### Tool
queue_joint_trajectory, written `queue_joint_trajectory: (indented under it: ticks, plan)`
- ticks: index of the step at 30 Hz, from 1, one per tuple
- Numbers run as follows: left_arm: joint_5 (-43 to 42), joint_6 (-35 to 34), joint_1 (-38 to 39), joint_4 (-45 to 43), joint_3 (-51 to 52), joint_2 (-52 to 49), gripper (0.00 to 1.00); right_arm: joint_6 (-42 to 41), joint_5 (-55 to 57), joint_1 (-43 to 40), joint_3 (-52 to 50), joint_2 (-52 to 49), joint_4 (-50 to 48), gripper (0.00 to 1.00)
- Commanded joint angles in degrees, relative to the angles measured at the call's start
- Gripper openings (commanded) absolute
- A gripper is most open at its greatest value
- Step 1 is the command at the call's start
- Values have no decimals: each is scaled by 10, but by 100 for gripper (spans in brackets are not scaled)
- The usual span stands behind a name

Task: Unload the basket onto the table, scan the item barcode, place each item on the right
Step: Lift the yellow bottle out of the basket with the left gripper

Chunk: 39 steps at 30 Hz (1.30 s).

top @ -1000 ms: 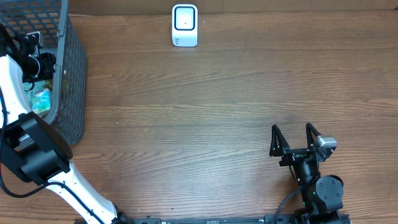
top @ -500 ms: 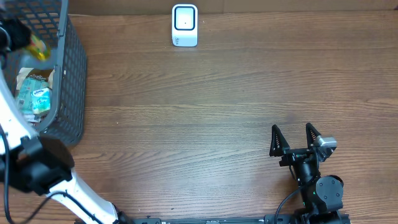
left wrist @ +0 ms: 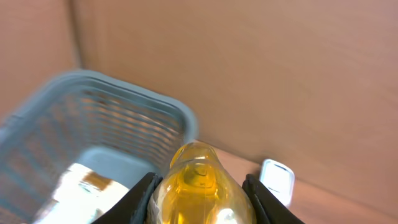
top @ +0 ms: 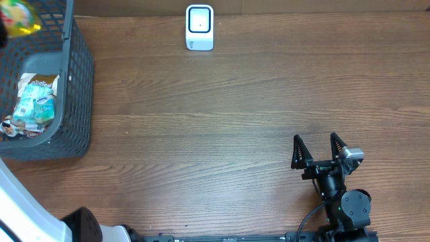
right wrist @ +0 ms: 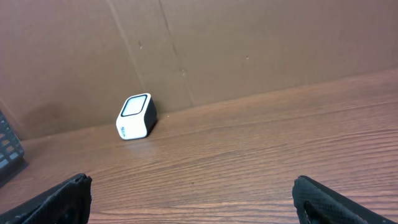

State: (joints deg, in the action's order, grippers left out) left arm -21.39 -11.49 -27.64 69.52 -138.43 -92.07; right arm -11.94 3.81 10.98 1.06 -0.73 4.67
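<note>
Left claw [left wrist: 199, 200] clamped on a yellow bottle [left wrist: 199, 177] above the grey basket [top: 69, 74] at the bench's [top: 201, 134] left corner, white scanner [top: 199, 27] at the back edge, right claw [top: 321, 149] spread apart near the front.

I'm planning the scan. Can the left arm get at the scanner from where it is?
Probably yes: the left pincer holds the bottle up over the basket, and nothing stands on the table between basket and scanner.
</note>
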Motion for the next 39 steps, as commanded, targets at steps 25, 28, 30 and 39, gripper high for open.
queue_joint_trajectory:
  ticks: [25,28,30,39]
  plan:
    - [158,-70,473,178,-5,-127,4,2,-1,3,-6,5,-2,100]
    - [121,-69,499,178,-5,-162,6,2,-1,3,-6,5,-2,100]
    - [118,-70,512,175,-5,-187,4,2,-1,3,-6,6,-2,100]
    - [210,-199,581,137,-5,-276,4,2,-1,3,-6,5,-2,100]
